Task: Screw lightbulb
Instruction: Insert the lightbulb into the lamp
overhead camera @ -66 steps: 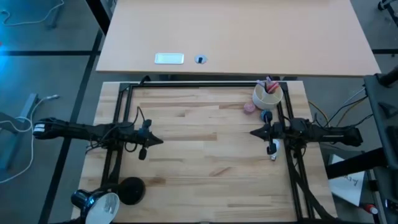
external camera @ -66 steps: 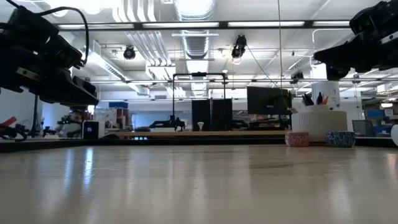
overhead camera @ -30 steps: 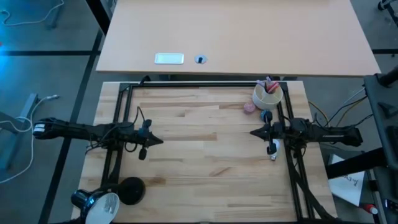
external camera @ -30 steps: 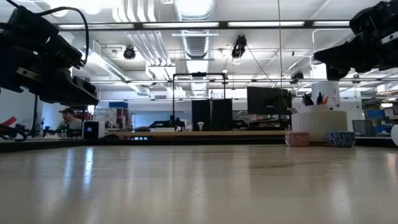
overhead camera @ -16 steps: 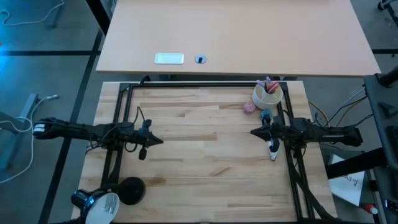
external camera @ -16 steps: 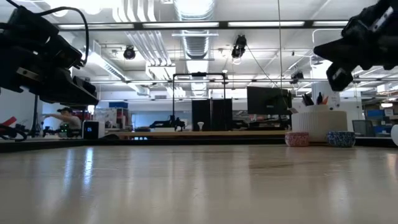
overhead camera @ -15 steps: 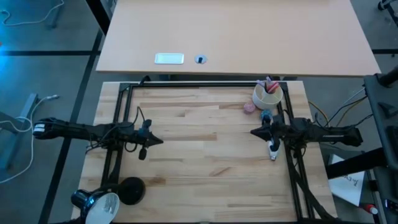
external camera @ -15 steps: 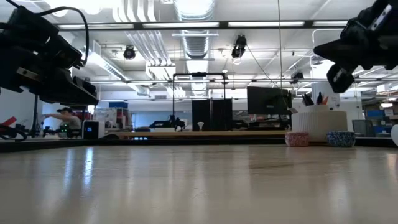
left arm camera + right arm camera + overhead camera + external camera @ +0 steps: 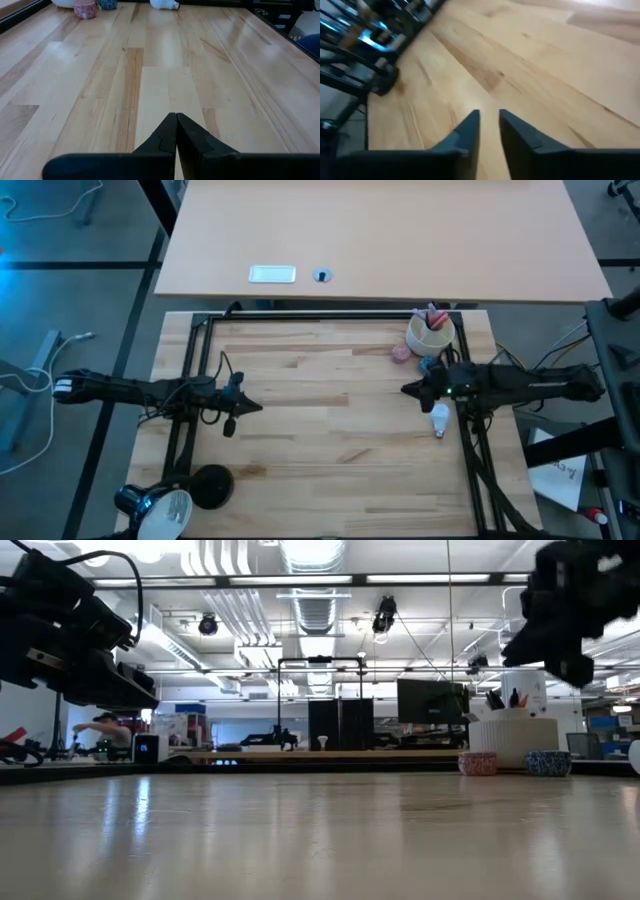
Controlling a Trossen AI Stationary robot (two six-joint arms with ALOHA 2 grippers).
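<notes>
A wooden worktop [image 9: 330, 410] seen from above, with two dark robot arms reaching in from either side. The left end effector [image 9: 256, 407] hangs above the left half of the worktop, its fingers [image 9: 176, 131] pressed together and holding nothing. The right end effector [image 9: 407, 390] hangs above the right half, its fingers [image 9: 470, 125] slightly apart with a narrow gap between them, also holding nothing. The bulb [image 9: 438, 418] lies on its side on the worktop just behind and beside the right end effector's tip, under that arm's wrist, untouched; from the left wrist view it shows far across the boards [image 9: 162, 4]. Beyond the right end effector, toward the far edge, stands a white cup [image 9: 430, 332] holding pens, with a small pink pot [image 9: 401, 352] and a small blue pot [image 9: 428, 364] next to it. A black lamp [image 9: 170, 500] with a silvery shade sits at the near left corner, well behind and to the side of the left end effector. In the low view a person [image 9: 100, 728] shows far off in the room.
</notes>
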